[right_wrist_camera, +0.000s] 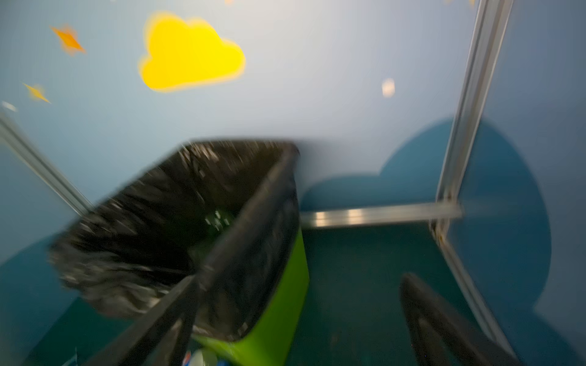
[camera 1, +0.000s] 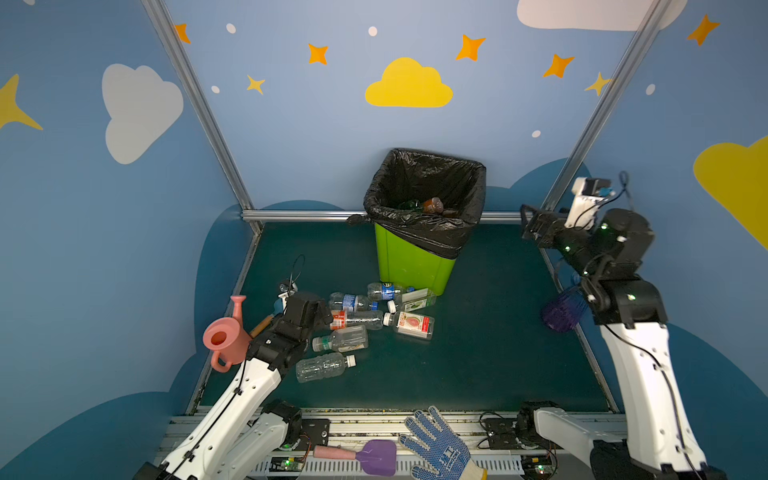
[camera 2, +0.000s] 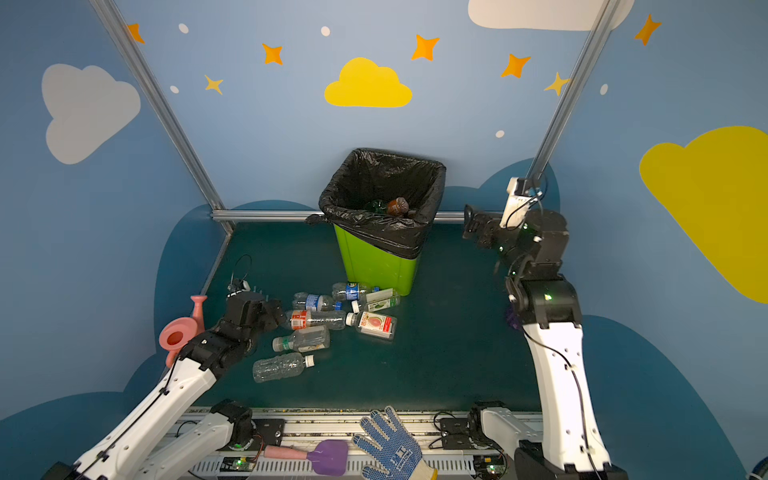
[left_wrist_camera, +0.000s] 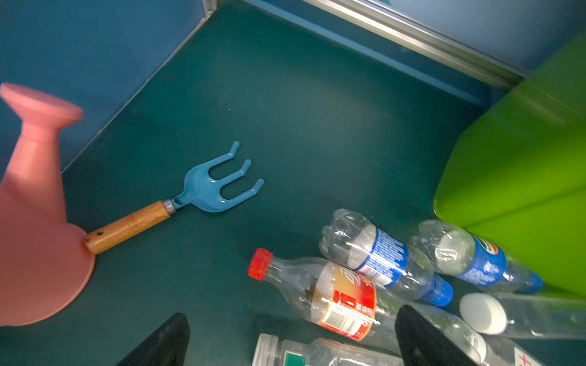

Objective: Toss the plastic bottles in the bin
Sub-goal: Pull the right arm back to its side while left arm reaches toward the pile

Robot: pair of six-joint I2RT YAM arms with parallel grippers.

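Left wrist view shows the left gripper (left_wrist_camera: 291, 313), jaws wide and empty, above the red-capped bottle (left_wrist_camera: 333, 294) near the foot of the bin (left_wrist_camera: 523, 177); it should descend and close across the label, while the right gripper (camera 1: 528, 224) hangs open beside the bin rim.

Mostly shiny plastic
Clear plastic bottles (camera 1: 349, 338) glossy; lime-green plastic bin (camera 1: 411, 266) smooth, its black bag (camera 1: 424, 178) crinkly; blue plastic rake (left_wrist_camera: 215, 187) glossy, wooden handle (left_wrist_camera: 126, 226); dark-green counter (camera 1: 478, 353) matt.
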